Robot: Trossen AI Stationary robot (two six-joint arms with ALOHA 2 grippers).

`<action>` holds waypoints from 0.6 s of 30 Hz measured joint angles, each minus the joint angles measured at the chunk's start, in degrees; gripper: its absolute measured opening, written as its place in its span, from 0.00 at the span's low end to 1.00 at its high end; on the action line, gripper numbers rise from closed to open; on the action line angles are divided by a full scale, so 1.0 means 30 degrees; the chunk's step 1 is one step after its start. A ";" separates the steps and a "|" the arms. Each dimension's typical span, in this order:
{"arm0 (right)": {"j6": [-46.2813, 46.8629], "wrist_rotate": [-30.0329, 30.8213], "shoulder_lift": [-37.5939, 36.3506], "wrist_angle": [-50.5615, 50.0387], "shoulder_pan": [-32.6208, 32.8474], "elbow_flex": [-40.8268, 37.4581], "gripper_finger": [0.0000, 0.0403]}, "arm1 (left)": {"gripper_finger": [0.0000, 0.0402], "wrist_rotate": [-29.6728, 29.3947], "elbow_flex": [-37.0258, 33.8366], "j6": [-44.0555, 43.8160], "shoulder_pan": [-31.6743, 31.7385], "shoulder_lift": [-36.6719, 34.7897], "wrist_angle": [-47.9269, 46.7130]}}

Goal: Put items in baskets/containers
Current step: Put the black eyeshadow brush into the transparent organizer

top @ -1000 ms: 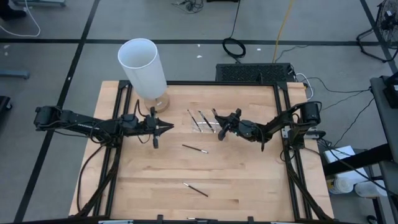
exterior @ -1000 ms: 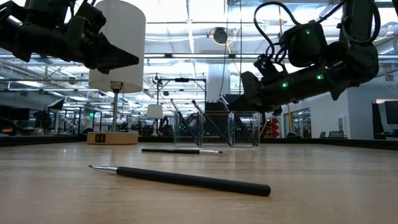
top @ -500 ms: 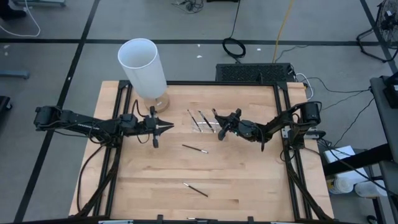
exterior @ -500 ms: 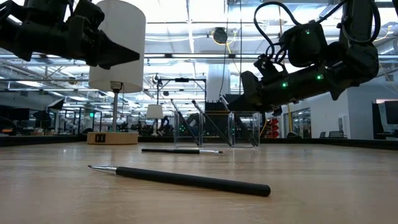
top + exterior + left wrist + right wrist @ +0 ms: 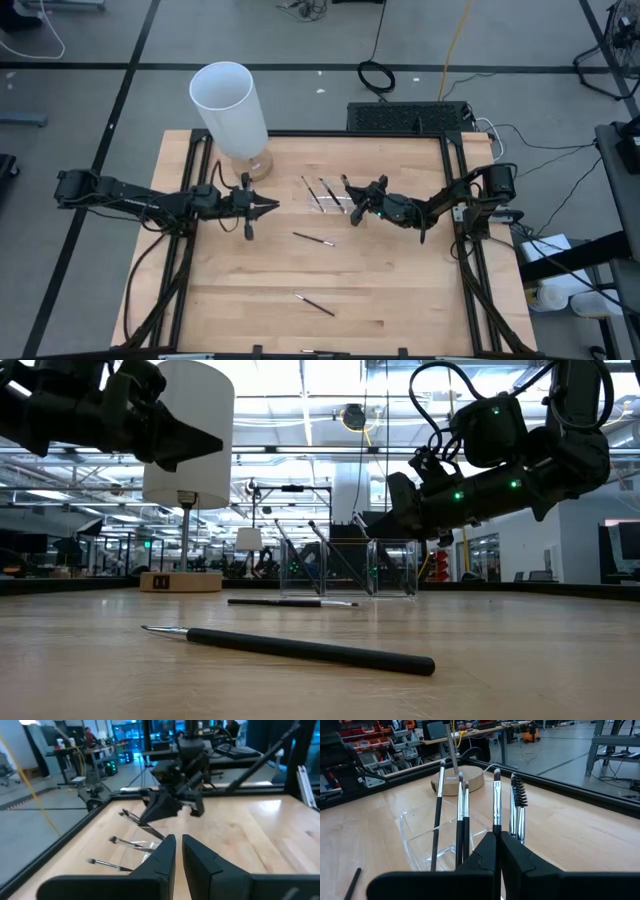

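Several thin, dark-handled brushes with pale silvery tips are leaning upright and tilted inside a small clear plastic tray (image 5: 420, 840) sitting toward the far middle of the tabletop (image 5: 380, 290); in the right wrist view, six brushes (image 5: 460, 820) are showing there, one carrying a bristly spoolie-like head (image 5: 518, 790). Two more brushes are lying flat on the wood, well apart from the tray: one brush (image 5: 312, 238) is resting near the centre, and another brush (image 5: 314, 304) is lying closer to the near edge, both angled slightly across the boards.
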 joint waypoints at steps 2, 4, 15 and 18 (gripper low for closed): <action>0.0000 0.0004 0.0000 -0.0022 0.0000 -0.0007 0.00 | 0.10 0.0030 0.0000 0.0341 -0.0188 0.0007 -0.0136; -0.0077 -0.0003 0.0000 -0.0022 0.0000 -0.0007 0.00 | 0.10 0.0022 0.0000 0.0734 -0.0316 0.0007 -0.0363; -0.0124 -0.0013 0.0015 0.0088 -0.0282 -0.0015 0.00 | 0.10 -0.0015 0.0000 0.1936 -0.0345 0.0007 0.0332; -0.0131 -0.0011 0.0015 0.0050 -0.0284 -0.0015 0.00 | 0.10 -0.0015 0.0000 0.1889 -0.0345 0.0007 0.0327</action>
